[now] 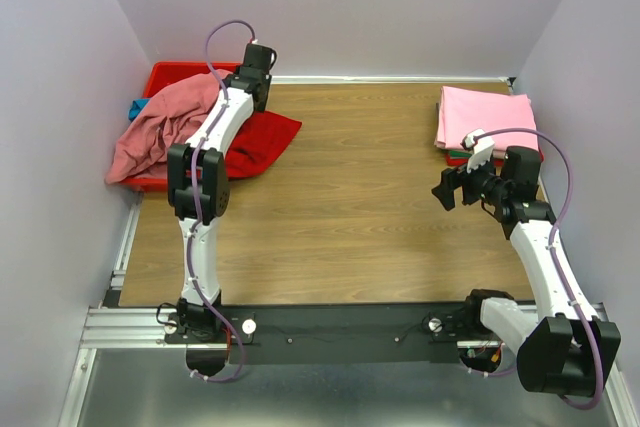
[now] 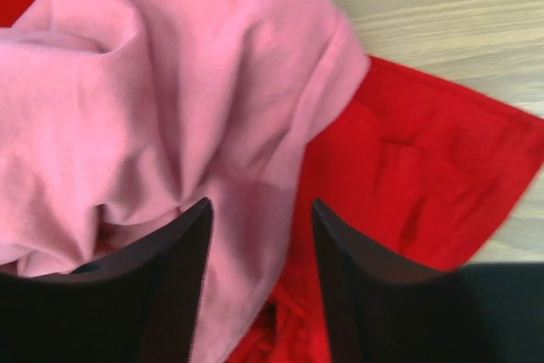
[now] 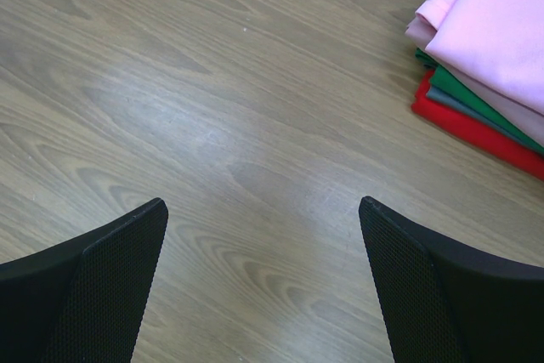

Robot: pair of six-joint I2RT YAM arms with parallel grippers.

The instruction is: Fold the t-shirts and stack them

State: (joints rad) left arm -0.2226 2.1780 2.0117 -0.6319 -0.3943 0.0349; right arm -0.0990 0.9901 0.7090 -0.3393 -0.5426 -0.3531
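Left jaws are hovering spread astride the pink t-shirt (image 2: 144, 99) at ten o'clock; right jaws are gaping wide at three o'clock.

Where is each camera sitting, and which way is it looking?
Top view: high behind the arms, looking down on the table; left arm and right arm both show.
Left wrist: on the left arm, looking down at a pink shirt over a red shirt; its black fingers show.
Right wrist: on the right arm, looking down at the table and folded stack; its fingers show.
Shared: top and right wrist both see the stack.
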